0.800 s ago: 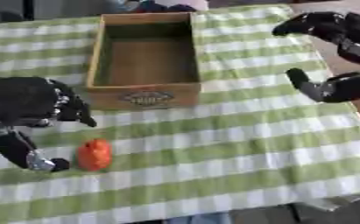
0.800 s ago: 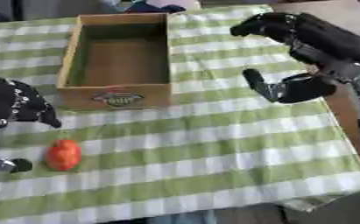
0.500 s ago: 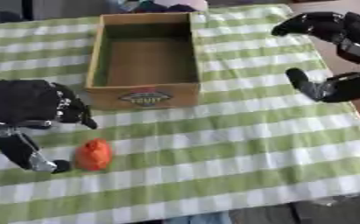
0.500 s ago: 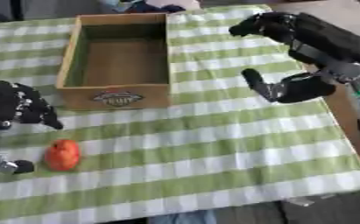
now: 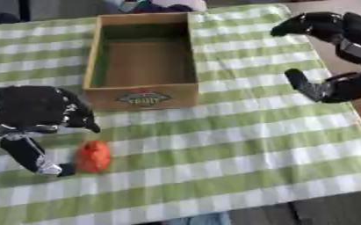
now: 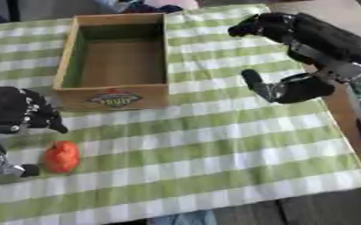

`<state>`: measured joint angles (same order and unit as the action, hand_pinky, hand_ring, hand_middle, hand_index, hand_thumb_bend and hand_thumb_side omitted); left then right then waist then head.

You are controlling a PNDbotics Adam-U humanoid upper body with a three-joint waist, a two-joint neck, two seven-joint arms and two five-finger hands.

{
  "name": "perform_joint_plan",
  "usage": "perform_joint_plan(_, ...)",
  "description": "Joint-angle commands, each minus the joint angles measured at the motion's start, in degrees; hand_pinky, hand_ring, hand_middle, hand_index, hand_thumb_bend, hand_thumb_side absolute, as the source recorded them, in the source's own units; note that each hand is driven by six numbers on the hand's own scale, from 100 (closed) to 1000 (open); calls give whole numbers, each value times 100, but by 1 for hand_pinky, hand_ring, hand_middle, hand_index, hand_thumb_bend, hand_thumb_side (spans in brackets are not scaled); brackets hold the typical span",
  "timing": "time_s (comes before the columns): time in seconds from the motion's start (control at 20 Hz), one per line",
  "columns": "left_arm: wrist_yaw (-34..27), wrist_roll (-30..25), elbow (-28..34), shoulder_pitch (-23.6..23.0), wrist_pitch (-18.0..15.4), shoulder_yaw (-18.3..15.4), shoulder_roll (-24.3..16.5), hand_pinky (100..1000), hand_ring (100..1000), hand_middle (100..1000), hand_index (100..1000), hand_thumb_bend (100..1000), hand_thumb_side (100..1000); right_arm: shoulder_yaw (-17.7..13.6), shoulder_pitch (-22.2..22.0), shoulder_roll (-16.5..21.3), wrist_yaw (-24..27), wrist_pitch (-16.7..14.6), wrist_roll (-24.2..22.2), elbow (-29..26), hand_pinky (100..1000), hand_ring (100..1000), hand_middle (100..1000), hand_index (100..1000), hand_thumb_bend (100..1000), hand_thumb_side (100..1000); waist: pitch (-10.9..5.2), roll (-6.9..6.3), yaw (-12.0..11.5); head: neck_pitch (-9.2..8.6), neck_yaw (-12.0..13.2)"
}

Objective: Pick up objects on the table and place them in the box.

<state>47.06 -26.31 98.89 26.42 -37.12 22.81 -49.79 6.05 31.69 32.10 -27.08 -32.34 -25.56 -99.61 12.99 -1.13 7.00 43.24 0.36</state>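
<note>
Orange-red, small and rounded: object [image 5: 92,156] lying near the left edge of the green-and-white checked tablecloth [image 5: 244,132], toward the front corner, just in front of the wooden box [image 5: 142,57] yet well apart from it. Left hand [image 5: 37,116] poised over and beside the object, fingers curled above, thumb reaching down to its left side, nothing held so far. Right hand [image 6: 290,52] hovering idle near the right edge, fingers and thumb spread apart, empty. Box standing empty at the back-left of the tabletop.

Likely hazard: rounded object rolling or squirting away toward the front edge if pinched off-centre, with thumb and fingers closing unevenly.

Against 0.8 s ago: left hand slightly nearer the object, thumb tip closer in; object, box and right hand unchanged in place.
</note>
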Motion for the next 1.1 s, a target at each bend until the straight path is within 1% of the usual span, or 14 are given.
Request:
perform_joint_plan(0.05,99,-1036,-44,118,-1100,11,-31,700,684,692,863,418,688,-31,73,95,51,-6,-11,-37,793,817,814,963,100,502,-96,0,3,-31,-16)
perform_joint_plan(0.2,189,-1069,-104,120,-1144,73,32,697,681,689,863,409,683,-34,75,95,52,-7,-12,-37,793,817,814,963,100,499,-96,-1,12,-31,-19)
perform_joint_plan(0.3,241,-1081,-144,104,-1166,113,73,693,675,684,862,387,661,-35,75,94,54,-7,-12,-36,793,817,814,963,100,502,-94,-1,17,-31,-25)
perform_joint_plan(0.45,289,-1084,-205,88,-1207,152,131,679,659,667,852,310,537,-32,71,90,57,-7,-17,-31,793,817,814,963,100,511,-90,1,14,-28,-27)
perform_joint_plan(0.5,299,-1082,-226,84,-1221,159,149,676,655,663,850,299,520,-33,72,88,59,-6,-17,-30,793,817,814,963,100,510,-89,2,14,-29,-28)
perform_joint_plan(0.6,296,-1062,-264,78,-1251,171,185,657,632,638,832,251,429,-35,75,86,63,-5,-15,-30,793,817,814,963,100,507,-89,6,16,-31,-31)
perform_joint_plan(0.7,253,-996,-291,75,-1279,173,211,627,601,601,799,169,323,-34,76,83,66,-5,-15,-30,793,817,814,963,100,509,-89,10,17,-31,-35)
perform_joint_plan(0.75,214,-946,-296,73,-1288,170,218,602,570,567,767,102,296,-33,75,83,66,-6,-17,-29,793,817,814,963,100,507,-89,12,17,-29,-35)
perform_joint_plan(0.9,-52,-672,-217,63,-1276,83,201,540,492,481,689,100,271,-41,69,86,63,-4,-13,-27,793,817,814,963,100,505,-93,12,13,-34,-44)
perform_joint_plan(1.0,-283,-549,-120,42,-1245,9,146,518,461,442,650,100,266,-42,68,88,62,-4,-12,-25,793,817,814,963,100,504,-96,7,11,-39,-51)
perform_joint_plan(1.05,-427,-526,-50,36,-1227,-32,102,514,453,429,636,100,391,-42,67,89,61,-5,-13,-25,793,817,814,963,100,504,-98,4,11,-42,-54)
perform_joint_plan(1.1,-600,-521,48,39,-1207,-78,38,511,450,424,632,100,263,-41,65,92,61,-6,-13,-24,793,817,814,963,100,503,-101,-1,13,-47,-57)
